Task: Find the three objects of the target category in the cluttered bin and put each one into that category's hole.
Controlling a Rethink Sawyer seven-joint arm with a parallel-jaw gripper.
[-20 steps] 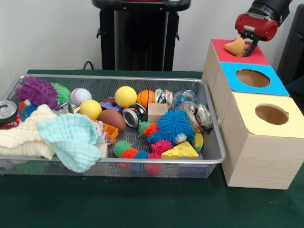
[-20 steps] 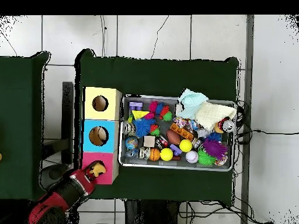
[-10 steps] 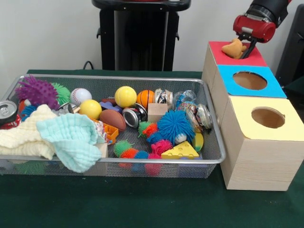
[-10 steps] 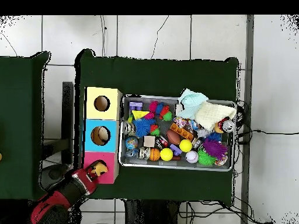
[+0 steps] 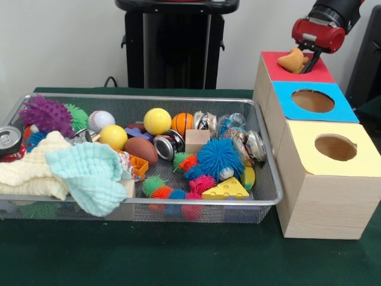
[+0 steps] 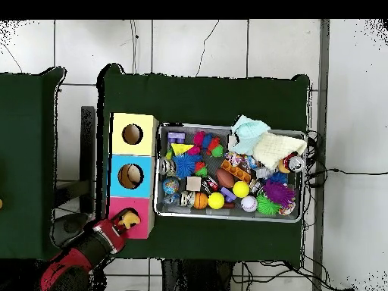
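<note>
Claw (image 5: 302,58) grasping tan toy (image 5: 293,60) over red box top (image 5: 309,72), overhead view shows the grip

Mesh, cloth and wood grain

The wire-mesh metal bin (image 5: 269,179) holds soft waffle-weave cloths (image 5: 89,170), shiny metal cans (image 5: 8,140) and rubbery spiky balls (image 5: 219,157); pale wood-grain boxes (image 5: 321,202) stand on a matt green cloth surface (image 5: 178,256).
</note>
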